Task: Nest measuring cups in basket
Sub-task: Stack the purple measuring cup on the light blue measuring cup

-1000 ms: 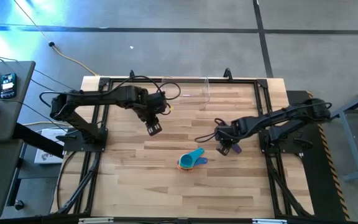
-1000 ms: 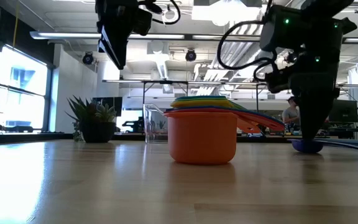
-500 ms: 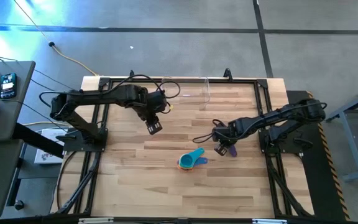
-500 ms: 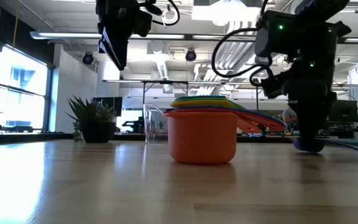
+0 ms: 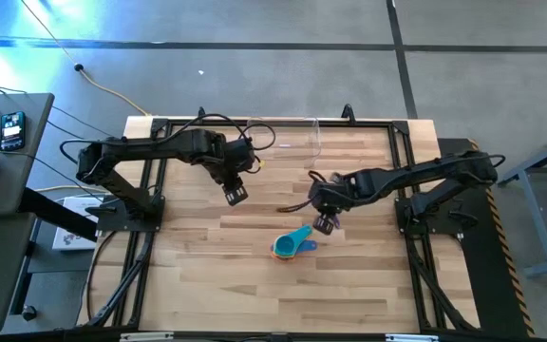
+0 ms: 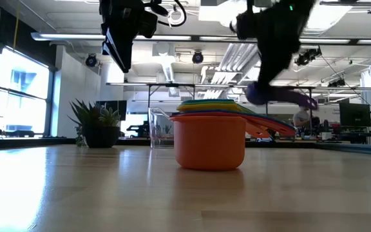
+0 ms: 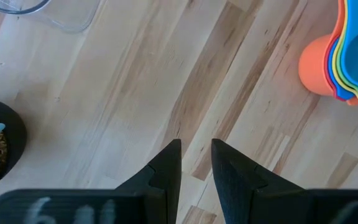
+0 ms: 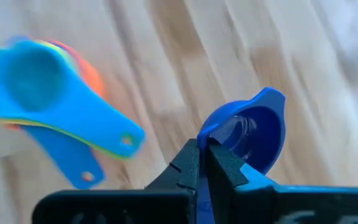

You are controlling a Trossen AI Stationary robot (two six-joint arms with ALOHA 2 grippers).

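Note:
A nested stack of measuring cups (image 5: 291, 244), orange outermost and teal on top, stands on the table's middle; it also shows as the stack (image 6: 209, 138) in the low view. My right gripper (image 5: 324, 224) hangs just right of and above it, shut on a small blue-purple cup (image 8: 253, 134). The clear basket (image 5: 288, 138) rests on its base at the far edge. My left gripper (image 5: 235, 196) hovers left of centre, narrowly open, touching nothing. My right gripper pinches the blue-purple cup's rim (image 8: 209, 135) between its two fingers, on the side where the handle (image 6: 299, 100) joins. The fingers come from above, slanting down. The cup is lifted clear of the table and tilted, its opening turned toward the wrist camera.
A small spiky plant in a dark pot (image 6: 98, 125) stands near the basket, below my left arm. The metal frame rail (image 5: 402, 161) runs along the table's sides. Bare wood (image 5: 216, 275) lies near and left of the stack.
My right gripper has moved toward the table's left, toward the stack, and risen. The blue-purple cup, which rested on the table a second ago, is now lifted clear and hangs tilted above the stack's height.

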